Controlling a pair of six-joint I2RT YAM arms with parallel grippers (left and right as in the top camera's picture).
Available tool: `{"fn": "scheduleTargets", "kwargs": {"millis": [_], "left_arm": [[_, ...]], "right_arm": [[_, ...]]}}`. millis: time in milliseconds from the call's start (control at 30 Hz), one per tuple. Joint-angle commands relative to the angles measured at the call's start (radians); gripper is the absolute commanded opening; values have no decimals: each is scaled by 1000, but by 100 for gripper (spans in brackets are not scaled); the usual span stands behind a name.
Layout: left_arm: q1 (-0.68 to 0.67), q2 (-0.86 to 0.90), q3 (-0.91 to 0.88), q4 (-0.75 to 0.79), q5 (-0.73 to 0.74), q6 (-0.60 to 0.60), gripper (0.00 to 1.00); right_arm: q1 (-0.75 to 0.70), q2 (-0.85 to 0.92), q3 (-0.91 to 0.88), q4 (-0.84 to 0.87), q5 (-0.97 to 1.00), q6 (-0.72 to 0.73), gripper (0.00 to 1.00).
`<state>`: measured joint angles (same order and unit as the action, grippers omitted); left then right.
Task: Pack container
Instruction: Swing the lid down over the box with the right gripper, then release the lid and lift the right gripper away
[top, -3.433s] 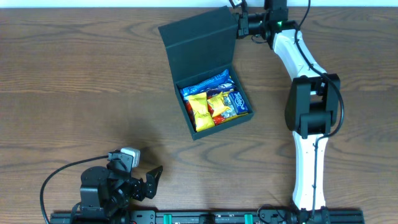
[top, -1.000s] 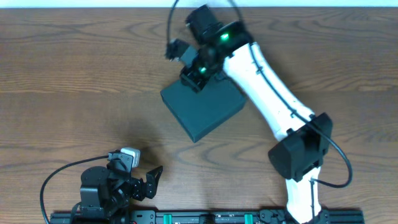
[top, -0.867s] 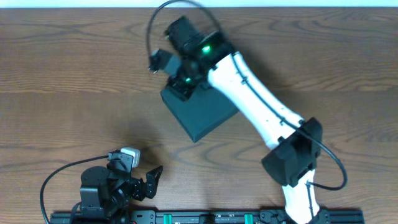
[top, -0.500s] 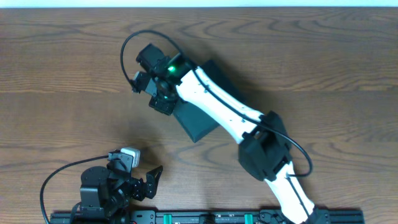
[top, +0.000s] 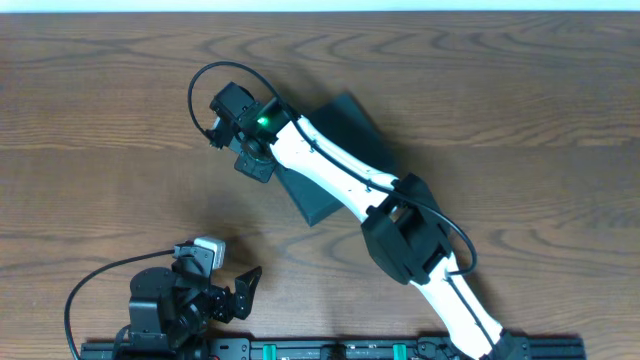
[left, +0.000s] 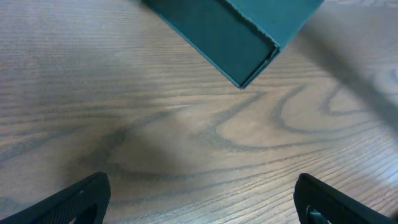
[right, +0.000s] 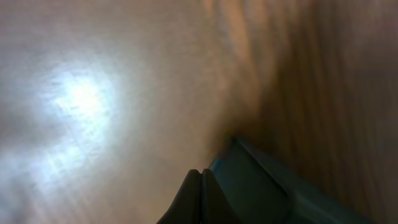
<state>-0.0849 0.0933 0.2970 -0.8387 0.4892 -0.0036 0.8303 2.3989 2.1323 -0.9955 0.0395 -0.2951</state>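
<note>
The container (top: 352, 122) is a dark teal square box lying with its lid down in the middle of the table; its contents are hidden. My right arm reaches across the lid, and my right gripper (top: 256, 167) is shut with nothing in it, at the box's left corner. In the right wrist view the closed fingertips (right: 200, 190) rest by the edge of the container (right: 267, 186). My left gripper (top: 243, 287) stands open near the front left edge, well short of the box. The left wrist view shows the container's near corner (left: 239, 37) ahead of the left gripper (left: 202, 205).
Bare wood-grain table (top: 110, 150) surrounds the box. The right arm's white links and dark elbow (top: 400, 235) lie across the space right of centre. A black rail (top: 330, 350) runs along the front edge.
The lid, open at first, is now down. My shut right gripper has swept left across the lid to the box's left corner. The left arm has not moved.
</note>
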Motion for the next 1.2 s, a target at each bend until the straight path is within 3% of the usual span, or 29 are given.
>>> {"fn": "scheduleTargets", "kwargs": {"millis": [0,767,933,1167], "left_arm": [[6,-5,-1,-3,-8,-3,95],[6,-5,-1,-3,-8,-3,95],[6,-5,-1,-3,-8,-3,95],[6,-5,-1,-3,-8,-3,95]], "right_arm": [[-23,43,8,15,140,45,1],[-170,43,8,178,227,146,1],[-170,-17,28,179,228,179,1],[-243,-181,30,72,253,345,1]]}}
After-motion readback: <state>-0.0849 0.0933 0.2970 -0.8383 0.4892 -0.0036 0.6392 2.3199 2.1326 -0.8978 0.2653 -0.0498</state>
